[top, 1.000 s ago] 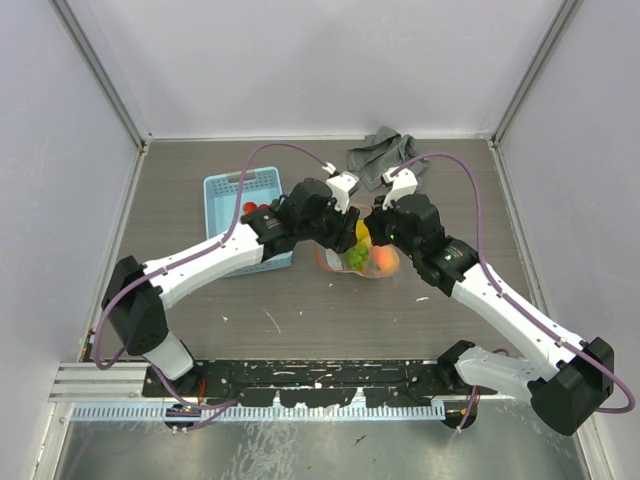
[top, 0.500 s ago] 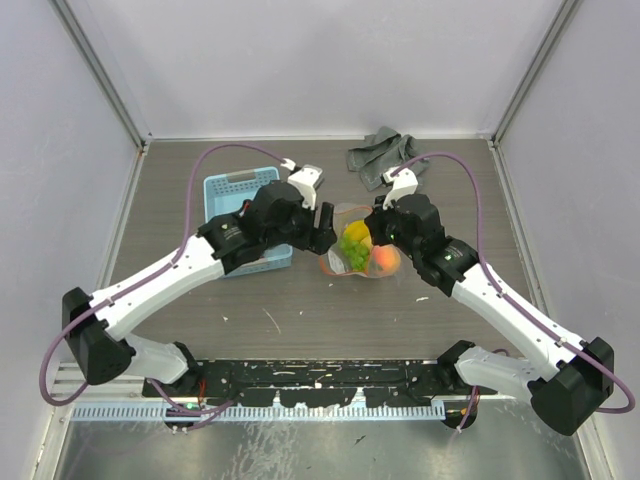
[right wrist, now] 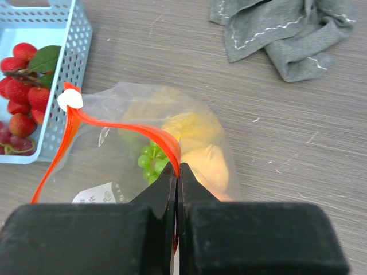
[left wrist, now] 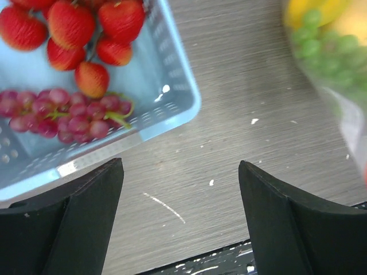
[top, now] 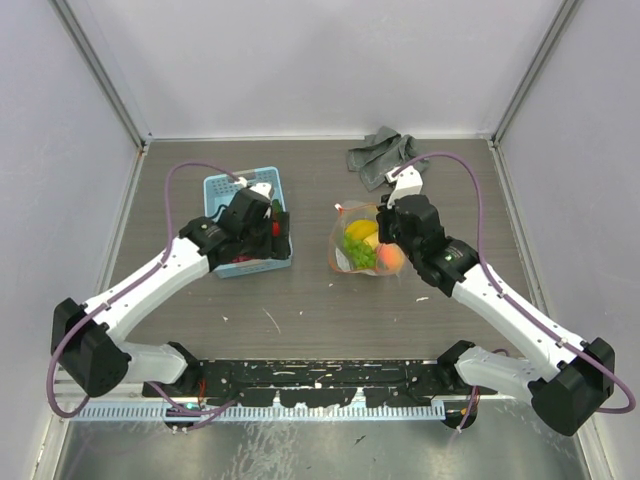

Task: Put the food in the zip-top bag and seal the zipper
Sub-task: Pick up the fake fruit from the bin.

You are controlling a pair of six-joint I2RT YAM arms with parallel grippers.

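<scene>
The left gripper [left wrist: 180, 166] is shown with its fingers spread wide and nothing held, poised above the table just beside a corner of the light blue basket [left wrist: 175, 109]. Inside that basket the red strawberries [left wrist: 74, 26] and the purple grapes [left wrist: 63, 114] are seen lying close together, near the wall. If the descent is made too near the rim, a finger could be caught on the plastic wall and the light basket could be pushed or tipped. If only one berry of a cluster is pinched, the rest may be dragged along or dropped short of the bag. Further right, the zip-top bag [top: 352, 262] lies on the table, well apart from the basket, with the lemon [top: 362, 230], the green grapes [top: 360, 255] and the peach [top: 390, 260] already inside it. Its red-orange zipper [right wrist: 126, 127] is clamped at one point by the fully closed right gripper [right wrist: 178, 172], so the mouth is held up on one side only. It is judged that the thin film could sag shut, or that the strip could slip from the pinch, and incoming fruit would then be blocked or the loaded fruit spilled. The grey cloth [top: 380, 155], beyond the bag, is not thought to be in the way.
</scene>
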